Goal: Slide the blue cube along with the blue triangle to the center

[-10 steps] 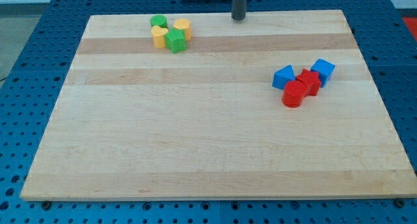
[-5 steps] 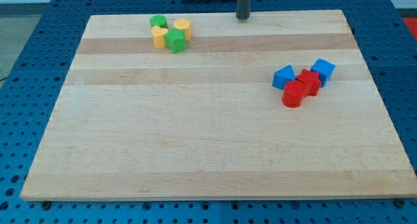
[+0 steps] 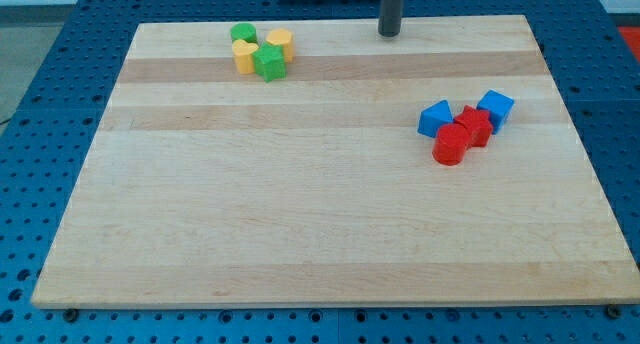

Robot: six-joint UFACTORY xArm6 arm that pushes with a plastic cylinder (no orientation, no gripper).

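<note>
The blue cube (image 3: 496,108) sits at the view's right, touching a red block (image 3: 474,125). The blue triangle (image 3: 435,118) sits just left of that red block. A second red block (image 3: 451,144) lies below them; all are packed in one cluster. My tip (image 3: 389,33) rests at the top edge of the wooden board (image 3: 300,214), well above and to the left of the blue blocks, touching none.
At the view's top left is a cluster: a green cylinder (image 3: 243,33), a yellow block (image 3: 280,41), a yellow heart-like block (image 3: 244,56) and a green block (image 3: 269,61). A blue perforated table surrounds the board.
My tip has moved to the right along the board's top edge. No block has moved.
</note>
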